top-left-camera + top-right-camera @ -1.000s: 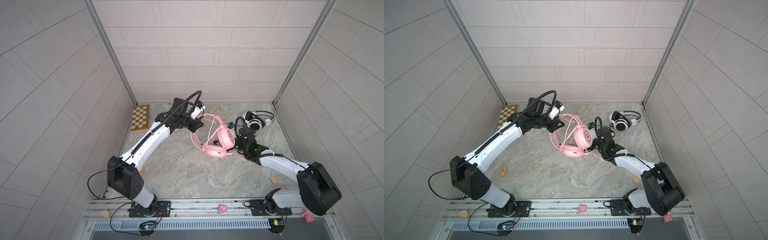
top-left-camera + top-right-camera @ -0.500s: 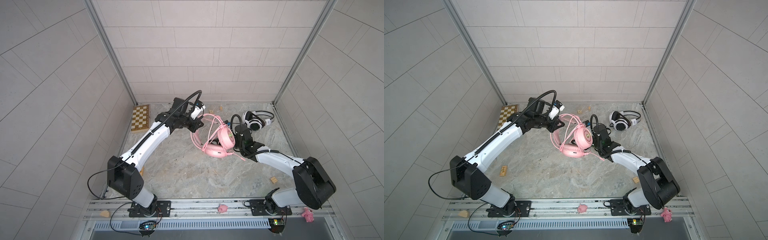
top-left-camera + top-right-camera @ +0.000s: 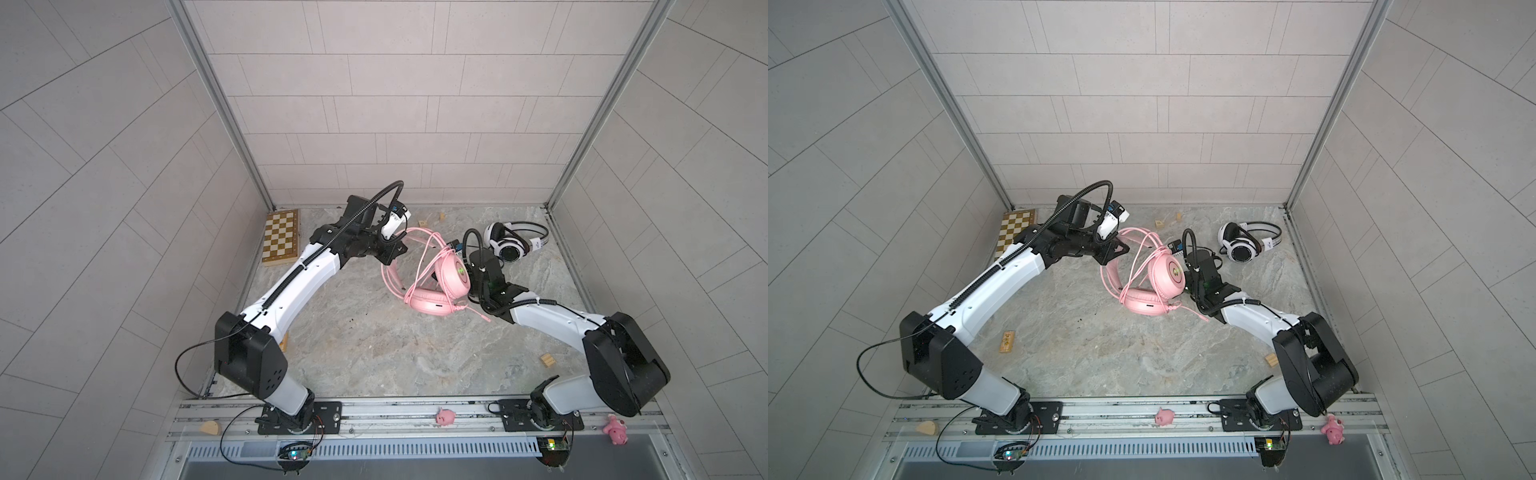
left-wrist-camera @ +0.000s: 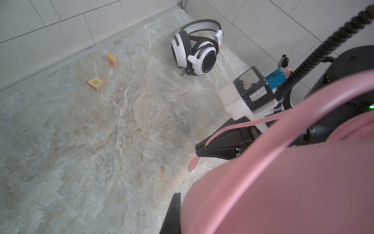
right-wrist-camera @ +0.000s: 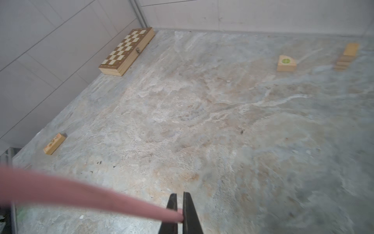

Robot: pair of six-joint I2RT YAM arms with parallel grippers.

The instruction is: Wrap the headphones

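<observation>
The pink headphones (image 3: pixel 451 276) (image 3: pixel 1167 272) stand mid-table with their pink cable (image 3: pixel 424 257) looped over the headband. My left gripper (image 3: pixel 394 252) (image 3: pixel 1117 251) is shut on the pink headband (image 4: pixel 293 182), which hides most of its jaws in the left wrist view. My right gripper (image 5: pixel 179 195) (image 4: pixel 199 152) sits just behind the raised ear cup, shut on a strand of the pink cable (image 5: pixel 101 194). The white headphones (image 3: pixel 509 245) (image 3: pixel 1244 245) (image 4: pixel 194 52), with black pads, lie untouched at the back right by the wall.
A folded chessboard (image 3: pixel 281 237) (image 5: pixel 127 50) lies at the back left against the wall. Small wooden blocks are scattered: (image 3: pixel 442 216), (image 3: pixel 547 360), (image 3: pixel 1008 341), (image 5: pixel 286 63). Two pink pig toys (image 3: pixel 445 416) (image 3: pixel 617 430) sit on the front rail.
My right gripper has moved in toward the pink ear cup and gone from open to shut on the pink cable. The left arm has kept still, holding the headband.
</observation>
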